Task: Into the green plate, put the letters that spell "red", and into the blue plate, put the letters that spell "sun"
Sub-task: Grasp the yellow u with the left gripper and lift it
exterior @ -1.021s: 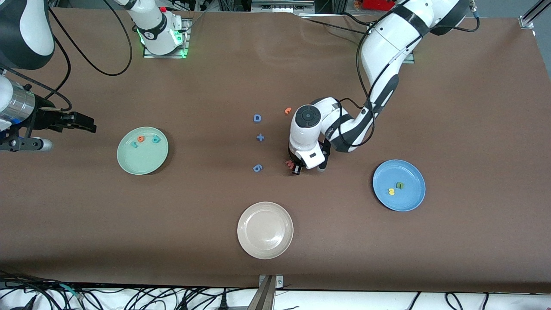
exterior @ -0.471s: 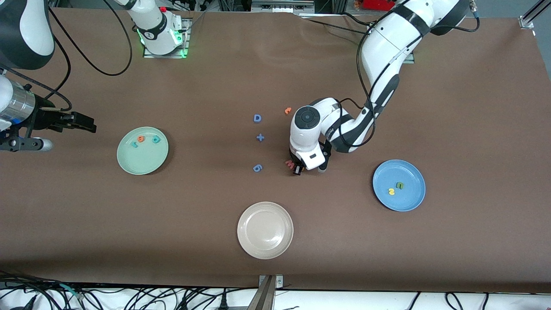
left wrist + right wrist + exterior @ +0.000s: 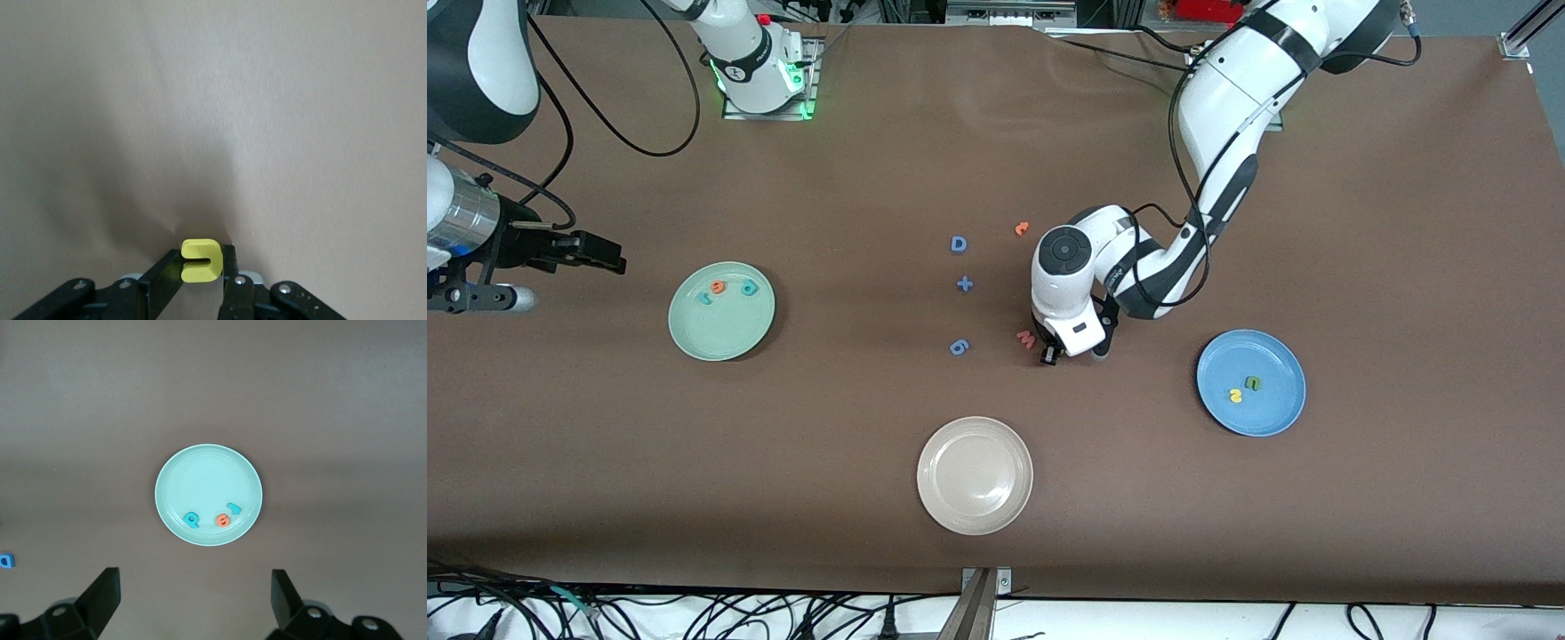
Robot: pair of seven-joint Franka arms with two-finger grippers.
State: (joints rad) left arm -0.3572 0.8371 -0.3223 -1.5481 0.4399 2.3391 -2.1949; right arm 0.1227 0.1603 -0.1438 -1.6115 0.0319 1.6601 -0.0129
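Now the yellow arch-shaped foam letter (image 3: 201,260) sits pinched in the left gripper (image 3: 1049,354) at frame centre, beside the pink-red "W" (image 3: 1026,338). Yellow and green letters (image 3: 1244,389) lie in the blue plate (image 3: 1251,382), lower right; "r", "e", "d" (image 3: 210,517) fill the green plate (image 3: 721,310). The right gripper (image 3: 193,593) waits over it, spread wide.

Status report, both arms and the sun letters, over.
Left gripper shut on yellow letter, beside pink W. Right gripper open, waiting. Blue plate holds two letters. Path unobstructed.
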